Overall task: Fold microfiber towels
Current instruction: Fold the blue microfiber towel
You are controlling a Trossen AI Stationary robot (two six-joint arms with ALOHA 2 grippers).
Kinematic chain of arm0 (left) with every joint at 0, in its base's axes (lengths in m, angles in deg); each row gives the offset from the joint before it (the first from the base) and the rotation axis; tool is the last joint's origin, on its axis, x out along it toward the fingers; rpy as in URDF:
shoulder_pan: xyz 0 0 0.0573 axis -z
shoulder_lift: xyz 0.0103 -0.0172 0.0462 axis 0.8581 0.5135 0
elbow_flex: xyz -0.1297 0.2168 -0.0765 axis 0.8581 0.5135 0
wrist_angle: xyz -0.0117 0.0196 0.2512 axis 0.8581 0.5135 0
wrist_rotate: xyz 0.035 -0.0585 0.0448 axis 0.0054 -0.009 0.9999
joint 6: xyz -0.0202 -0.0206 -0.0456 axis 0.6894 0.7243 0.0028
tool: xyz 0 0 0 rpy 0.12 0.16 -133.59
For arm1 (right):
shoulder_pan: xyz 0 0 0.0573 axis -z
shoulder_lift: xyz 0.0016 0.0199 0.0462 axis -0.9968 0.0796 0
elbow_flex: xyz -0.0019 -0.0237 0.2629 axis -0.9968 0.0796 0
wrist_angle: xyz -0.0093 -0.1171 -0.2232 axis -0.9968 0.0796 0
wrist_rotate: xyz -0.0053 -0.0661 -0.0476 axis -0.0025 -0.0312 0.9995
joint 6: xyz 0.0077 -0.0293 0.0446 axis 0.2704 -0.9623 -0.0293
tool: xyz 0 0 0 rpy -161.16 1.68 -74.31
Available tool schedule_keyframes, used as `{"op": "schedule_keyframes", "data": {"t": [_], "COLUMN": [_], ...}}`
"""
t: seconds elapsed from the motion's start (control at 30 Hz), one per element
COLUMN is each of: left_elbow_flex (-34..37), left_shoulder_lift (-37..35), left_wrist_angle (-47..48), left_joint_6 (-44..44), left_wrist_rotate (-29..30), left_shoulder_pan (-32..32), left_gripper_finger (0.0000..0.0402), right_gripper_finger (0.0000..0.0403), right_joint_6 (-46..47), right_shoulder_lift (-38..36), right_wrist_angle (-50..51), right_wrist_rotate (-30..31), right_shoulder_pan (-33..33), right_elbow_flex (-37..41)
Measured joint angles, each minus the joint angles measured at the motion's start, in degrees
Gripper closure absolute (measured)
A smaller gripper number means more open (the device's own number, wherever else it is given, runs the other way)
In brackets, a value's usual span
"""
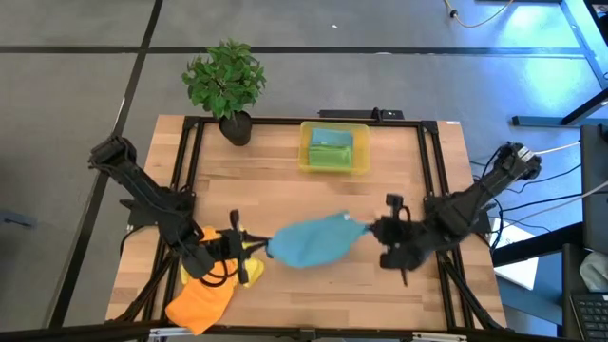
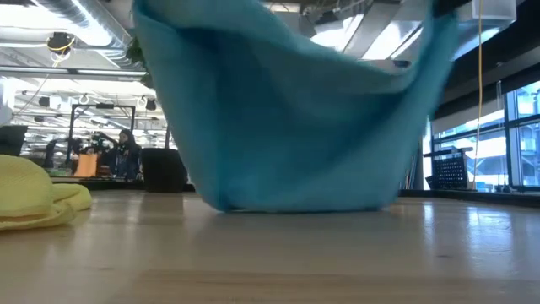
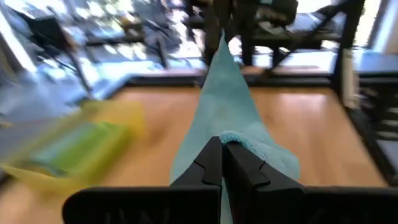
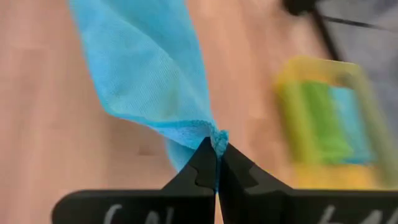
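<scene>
**Teal towel strung between both arms above the desk**

Starting at the left: the left gripper (image 1: 255, 249) has its fingers (image 3: 208, 169) clamped together on one corner of the teal-blue towel (image 1: 313, 240). Just beside and partly under that arm lie the towels not yet handled, an orange towel (image 1: 199, 302) and a yellow towel (image 2: 38, 196), both loose and crumpled on the desk (image 1: 380, 285).

From the left fingers the teal cloth runs straight away toward the other arm, so its long axis lies along the line joining the two grippers. The low view shows the middle sagging in a broad belly, its bottom edge at or just touching the desk top.

At the right, the right gripper (image 1: 372, 229) has its fingers (image 4: 202, 168) pinched shut on the opposite corner, the cloth fanning out from the pinch. Neither arm is nearer: each holds an end, and the towel's body hangs between them.

Beyond the fingers, toward the far edge, stands the yellow bin (image 1: 334, 147) with folded cloths inside, a potted plant (image 1: 225, 84) beside it.

Judging by this hold, the next move is probably to spread or lay the cloth flat, which depends on the arms keeping that shared axis taut.
</scene>
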Motion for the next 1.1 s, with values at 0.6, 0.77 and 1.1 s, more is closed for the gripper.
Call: {"op": "schedule_keyframes", "data": {"t": [0.6,0.77,1.1], "left_elbow_flex": [5.6,13.0,20.1], "left_shoulder_lift": [-0.6,-0.3,-0.3], "left_wrist_angle": [5.8,6.4,6.3], "left_joint_6": [16.1,26.1,31.0], "left_wrist_rotate": [-6.1,-14.0,-24.6], "left_shoulder_pan": [-3.5,-9.8,-20.9], "left_gripper_finger": [0.0401,0.0401,0.0401], "right_gripper_finger": [0.0402,0.0402,0.0402], "right_joint_6": [14.0,15.9,15.7], "right_shoulder_lift": [-0.4,-0.4,-0.4], "right_wrist_angle": [5.7,-0.1,-13.4], "right_wrist_rotate": [9.3,2.6,-1.7], "right_shoulder_pan": [-4.3,0.6,10.4], "right_elbow_flex": [-0.1,8.7,26.3]}}
